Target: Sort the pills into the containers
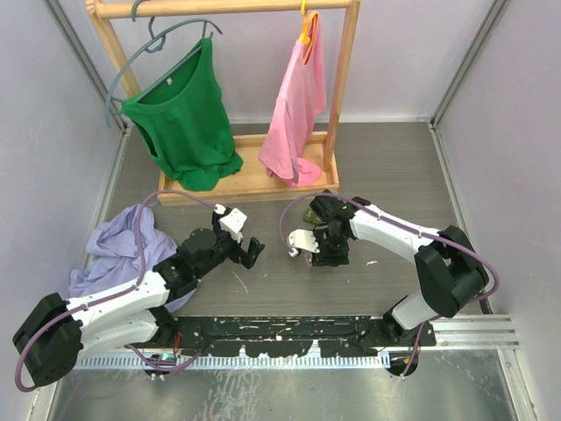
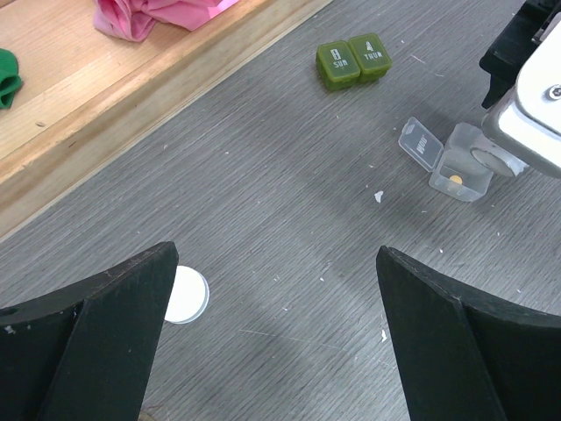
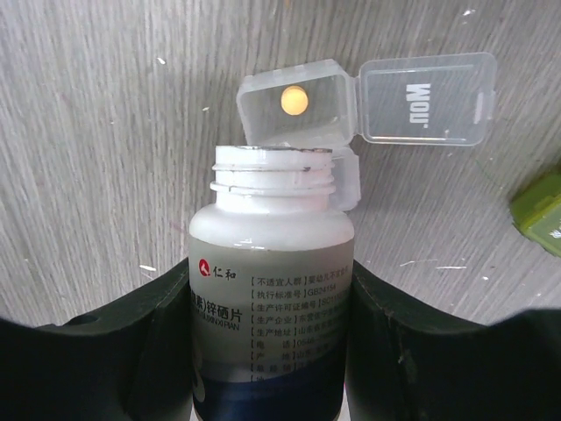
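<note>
as seen from above, left gripper (image 1: pixel 250 252) hangs over the table (image 1: pixel 394 175), right gripper (image 1: pixel 326 252) low near the green box (image 1: pixel 311 215).
left wrist: jaws wide, nothing held; white cap (image 2: pixel 187 295) beside one finger (image 2: pixel 105 333); clear box (image 2: pixel 456 171), one lid up, holds one yellow pill (image 2: pixel 456 179); green box shut, beyond it.
right wrist: jaws clamped on uncapped bottle (image 3: pixel 272 228), mouth at clear box.

Enclosure bounded by plain pale walls (image 1: pixel 500 70) on three sides. The table (image 1: pixel 394 175) is grey with a wood-grain finish, lightly speckled with white flecks. A wooden rack (image 1: pixel 344 79) stands at the far side, carrying a green top (image 1: pixel 184 123) and a pink top (image 1: pixel 298 114) on hangers. A lilac cloth (image 1: pixel 118 241) lies crumpled at left. Lighting even, shadows soft.
</note>
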Action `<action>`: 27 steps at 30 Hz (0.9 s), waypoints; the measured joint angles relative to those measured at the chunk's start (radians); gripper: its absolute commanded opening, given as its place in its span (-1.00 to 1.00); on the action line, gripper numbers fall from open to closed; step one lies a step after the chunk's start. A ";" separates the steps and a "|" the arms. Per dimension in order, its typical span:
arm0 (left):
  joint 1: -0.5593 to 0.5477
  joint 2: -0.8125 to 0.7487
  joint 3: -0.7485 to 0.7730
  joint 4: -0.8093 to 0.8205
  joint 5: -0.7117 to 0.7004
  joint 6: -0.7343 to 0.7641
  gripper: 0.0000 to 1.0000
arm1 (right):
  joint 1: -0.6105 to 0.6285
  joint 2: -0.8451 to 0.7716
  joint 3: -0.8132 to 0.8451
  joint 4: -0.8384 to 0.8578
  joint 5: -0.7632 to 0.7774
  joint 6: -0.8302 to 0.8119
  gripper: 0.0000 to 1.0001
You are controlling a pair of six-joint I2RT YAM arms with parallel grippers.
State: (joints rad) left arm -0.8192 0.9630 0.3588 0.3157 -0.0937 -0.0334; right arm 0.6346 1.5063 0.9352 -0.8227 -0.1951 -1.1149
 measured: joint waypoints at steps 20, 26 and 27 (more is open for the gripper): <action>0.000 0.000 0.000 0.000 0.000 0.001 0.96 | -0.001 -0.002 -0.014 0.038 0.037 0.029 -0.65; 0.000 0.000 0.000 0.000 0.000 0.001 0.96 | 0.002 -0.002 -0.013 0.044 0.042 0.043 -0.68; 0.000 0.000 0.000 0.000 0.000 0.001 0.96 | 0.003 0.000 -0.010 0.039 0.034 0.045 -0.69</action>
State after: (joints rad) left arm -0.8192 0.9630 0.3588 0.3157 -0.0937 -0.0322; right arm 0.6376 1.5063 0.9249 -0.7834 -0.1616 -1.0698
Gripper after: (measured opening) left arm 0.983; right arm 0.588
